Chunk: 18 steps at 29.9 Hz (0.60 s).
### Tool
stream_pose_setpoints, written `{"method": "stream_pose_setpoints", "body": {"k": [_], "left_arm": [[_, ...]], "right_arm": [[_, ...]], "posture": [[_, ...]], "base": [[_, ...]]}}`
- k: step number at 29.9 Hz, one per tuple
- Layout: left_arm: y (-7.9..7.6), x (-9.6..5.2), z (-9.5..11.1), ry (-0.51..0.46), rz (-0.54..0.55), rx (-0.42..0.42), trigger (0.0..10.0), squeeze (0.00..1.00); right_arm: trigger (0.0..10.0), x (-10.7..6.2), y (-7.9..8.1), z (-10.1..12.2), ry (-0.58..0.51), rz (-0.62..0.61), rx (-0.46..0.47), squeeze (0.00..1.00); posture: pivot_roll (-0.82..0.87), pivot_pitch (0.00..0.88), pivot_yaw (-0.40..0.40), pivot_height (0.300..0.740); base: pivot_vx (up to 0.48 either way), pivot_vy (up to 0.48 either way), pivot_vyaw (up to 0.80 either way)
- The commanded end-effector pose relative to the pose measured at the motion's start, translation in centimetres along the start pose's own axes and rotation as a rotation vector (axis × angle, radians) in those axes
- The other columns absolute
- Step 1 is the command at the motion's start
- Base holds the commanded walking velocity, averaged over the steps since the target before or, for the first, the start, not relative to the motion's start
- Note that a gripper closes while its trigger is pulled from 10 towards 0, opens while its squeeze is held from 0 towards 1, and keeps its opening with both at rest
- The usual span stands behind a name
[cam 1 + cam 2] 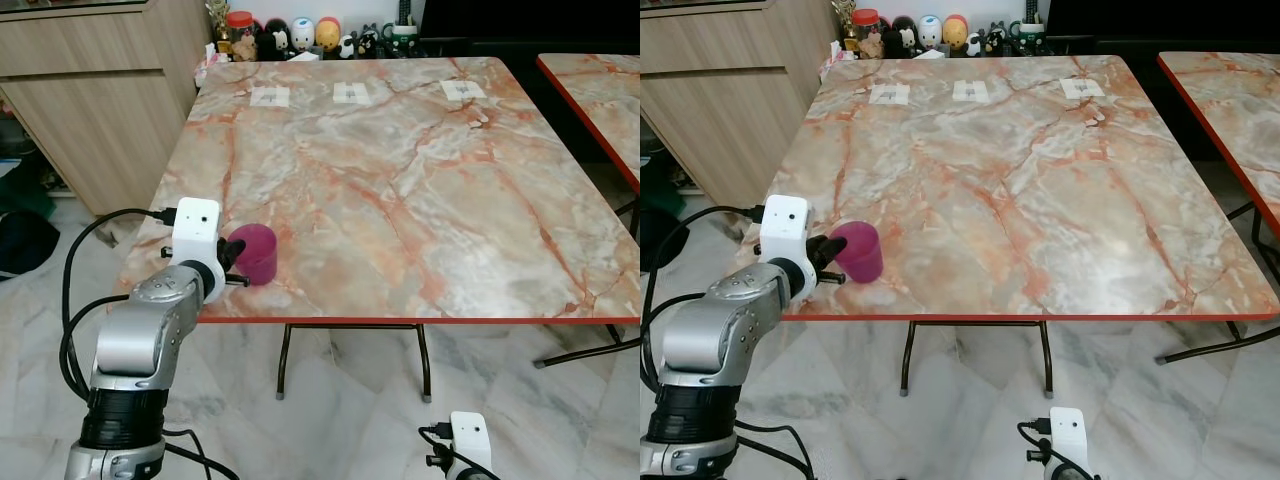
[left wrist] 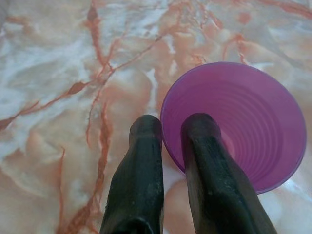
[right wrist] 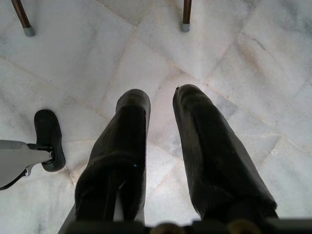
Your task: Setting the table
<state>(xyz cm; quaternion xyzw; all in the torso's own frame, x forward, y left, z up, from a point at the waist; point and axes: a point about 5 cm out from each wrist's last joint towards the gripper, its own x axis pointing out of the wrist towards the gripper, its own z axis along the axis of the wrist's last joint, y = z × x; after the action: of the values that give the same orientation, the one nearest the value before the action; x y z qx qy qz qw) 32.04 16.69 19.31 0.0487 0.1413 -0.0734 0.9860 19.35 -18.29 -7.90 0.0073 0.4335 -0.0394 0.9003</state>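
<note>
Left gripper (image 2: pixel 171 131) straddles the rim of the purple cup (image 1: pixel 258 253) standing near the table's (image 1: pixel 400 180) front edge, so setting seems barely begun.

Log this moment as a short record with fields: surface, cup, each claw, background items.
surface: marble-pattern table with a red edge, three white paper squares near its far side
cup: purple plastic cup, upright, empty, near the table's front left corner
left claw: at the cup, one finger inside the rim, the other finger outside; the rim sits between them
right claw: hanging low over the tiled floor, fingers apart, holding nothing
background: figurines and jars beyond the table; wooden cabinet at left; second table at right
</note>
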Motion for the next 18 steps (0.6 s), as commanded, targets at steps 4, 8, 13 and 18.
{"method": "stream_pose_setpoints", "body": {"k": [4, 8, 13, 18], "left_arm": [[-0.56, 0.02, 0.08, 0.031, -0.029, 0.019, 10.0, 0.0], [-0.77, 0.5, -0.06, 0.06, -0.035, 0.022, 10.0, 0.0], [-0.94, 0.78, 0.28, 0.055, -0.039, 0.02, 10.0, 0.0], [-0.89, 0.83, 0.73, 0.033, -0.029, 0.0, 0.0, 0.0]], "right_arm": [[10.0, -0.08, 0.1, -0.54, 0.023, 0.0, 0.005, 0.0], [10.0, -0.07, 0.15, -0.53, 0.023, -0.001, 0.008, 0.0], [10.0, -0.08, 0.18, -0.56, 0.023, -0.001, 0.011, 0.0], [10.0, -0.08, 0.19, -0.58, 0.023, -0.003, 0.013, 0.0]], "posture": [[0.07, 0.109, 0.015, 0.74], [0.07, 0.106, 0.021, 0.74], [0.07, 0.106, 0.024, 0.74], [0.07, 0.106, 0.023, 0.74]], "base": [[0.0, 0.0, 0.0], [0.0, 0.0, 0.0], [0.0, 0.0, 0.0], [0.0, 0.0, 0.0]]}}
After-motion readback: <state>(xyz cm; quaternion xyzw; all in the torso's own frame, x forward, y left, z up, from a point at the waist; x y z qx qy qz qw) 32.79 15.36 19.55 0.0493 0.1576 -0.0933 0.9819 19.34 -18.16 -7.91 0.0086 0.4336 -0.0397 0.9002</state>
